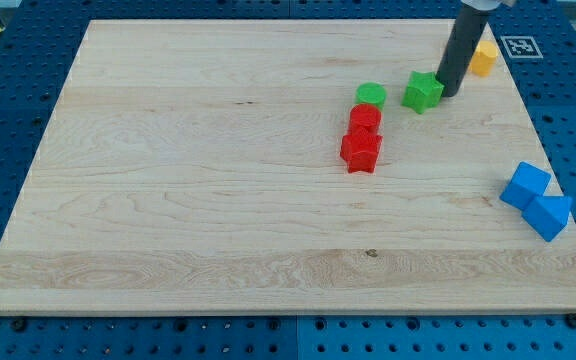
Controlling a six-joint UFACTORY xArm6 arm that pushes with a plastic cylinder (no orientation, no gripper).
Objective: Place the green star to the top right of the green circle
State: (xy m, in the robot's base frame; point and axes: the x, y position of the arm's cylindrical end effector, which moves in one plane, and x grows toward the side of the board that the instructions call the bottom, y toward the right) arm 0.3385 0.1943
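Note:
The green star (423,92) lies on the wooden board (218,180) at the upper right. The green circle (371,96) lies just to its left, a small gap apart. My tip (450,93) is at the star's right edge, touching or nearly touching it. The dark rod rises from there to the view's top edge.
A red circle (365,118) sits right below the green circle, and a red star (361,151) below that. A yellow block (483,58) lies behind the rod at the top right. Two blue blocks (535,200) lie at the board's right edge.

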